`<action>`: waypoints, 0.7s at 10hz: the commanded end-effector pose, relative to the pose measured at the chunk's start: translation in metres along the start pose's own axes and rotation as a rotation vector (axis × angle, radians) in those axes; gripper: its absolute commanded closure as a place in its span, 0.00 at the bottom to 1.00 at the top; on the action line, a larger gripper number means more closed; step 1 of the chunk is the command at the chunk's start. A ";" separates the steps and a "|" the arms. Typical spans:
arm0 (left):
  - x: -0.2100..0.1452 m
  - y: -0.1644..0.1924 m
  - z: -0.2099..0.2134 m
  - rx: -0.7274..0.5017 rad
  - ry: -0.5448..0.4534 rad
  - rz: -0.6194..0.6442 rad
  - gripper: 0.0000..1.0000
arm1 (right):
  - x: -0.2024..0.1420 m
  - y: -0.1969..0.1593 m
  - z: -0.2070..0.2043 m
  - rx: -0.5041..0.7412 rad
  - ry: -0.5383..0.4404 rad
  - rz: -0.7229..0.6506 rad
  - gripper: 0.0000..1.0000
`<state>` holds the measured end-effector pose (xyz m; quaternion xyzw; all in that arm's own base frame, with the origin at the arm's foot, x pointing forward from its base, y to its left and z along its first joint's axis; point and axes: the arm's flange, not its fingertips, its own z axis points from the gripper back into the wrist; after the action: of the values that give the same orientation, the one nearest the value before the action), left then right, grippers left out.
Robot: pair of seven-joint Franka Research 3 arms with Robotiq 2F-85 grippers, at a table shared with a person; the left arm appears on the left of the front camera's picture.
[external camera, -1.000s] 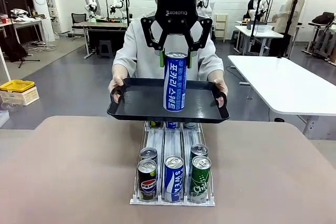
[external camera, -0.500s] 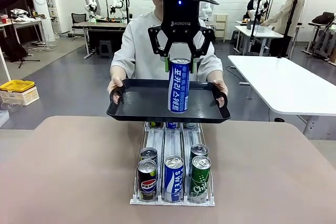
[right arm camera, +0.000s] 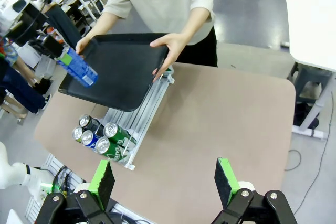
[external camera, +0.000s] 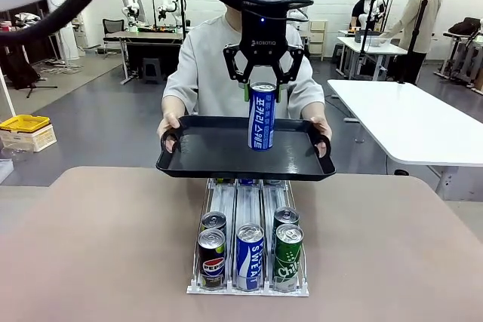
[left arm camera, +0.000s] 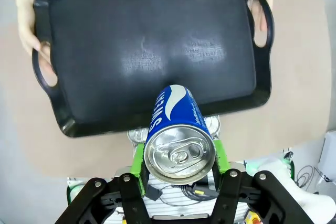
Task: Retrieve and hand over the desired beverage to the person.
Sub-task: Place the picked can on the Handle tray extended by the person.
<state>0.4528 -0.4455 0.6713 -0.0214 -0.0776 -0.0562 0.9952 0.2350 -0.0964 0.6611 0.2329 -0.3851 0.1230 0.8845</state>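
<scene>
My left gripper (external camera: 262, 88) is shut on the top of a tall blue-and-white can (external camera: 262, 118), holding it upright over the black tray (external camera: 204, 156). From the left wrist camera, the can (left arm camera: 176, 140) sits between green pads (left arm camera: 138, 162) above the tray (left arm camera: 131, 40). The person (external camera: 204, 58) in the light grey top holds the tray by both handles at the table's far edge. Whether the can's base touches the tray I cannot tell. My right gripper (right arm camera: 166, 179) is open, high above the table. In the right wrist view the can (right arm camera: 77, 66) hangs over the tray (right arm camera: 126, 72).
A white can rack (external camera: 248, 245) on the brown table (external camera: 90, 246) holds Pepsi (external camera: 212, 259), blue Sweat (external camera: 250, 256) and green Chilsung (external camera: 287, 256) cans in front, more behind. A white table (external camera: 407, 122) stands to the right; other people work in the background.
The left gripper has carried the can away from the camera, toward the person and slightly right, over the middle of the tray. The tray shifted a little.
</scene>
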 end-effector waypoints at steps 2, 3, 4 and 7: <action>0.051 -0.016 0.012 0.015 -0.006 -0.006 0.42 | 0.001 -0.001 -0.002 0.035 -0.003 0.007 0.00; 0.059 -0.014 0.006 -0.013 0.023 -0.003 0.42 | 0.001 -0.001 -0.002 0.035 -0.003 0.007 0.00; 0.072 -0.011 -0.001 -0.016 0.036 -0.008 0.42 | 0.001 -0.001 -0.002 0.035 -0.003 0.007 0.00; 0.079 -0.012 -0.027 -0.022 0.072 0.012 0.42 | 0.001 -0.001 -0.002 0.035 -0.003 0.007 0.00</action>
<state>0.5186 -0.4472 0.6345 -0.0317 -0.0460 -0.0452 0.9974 0.2350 -0.0964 0.6611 0.2329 -0.3851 0.1230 0.8845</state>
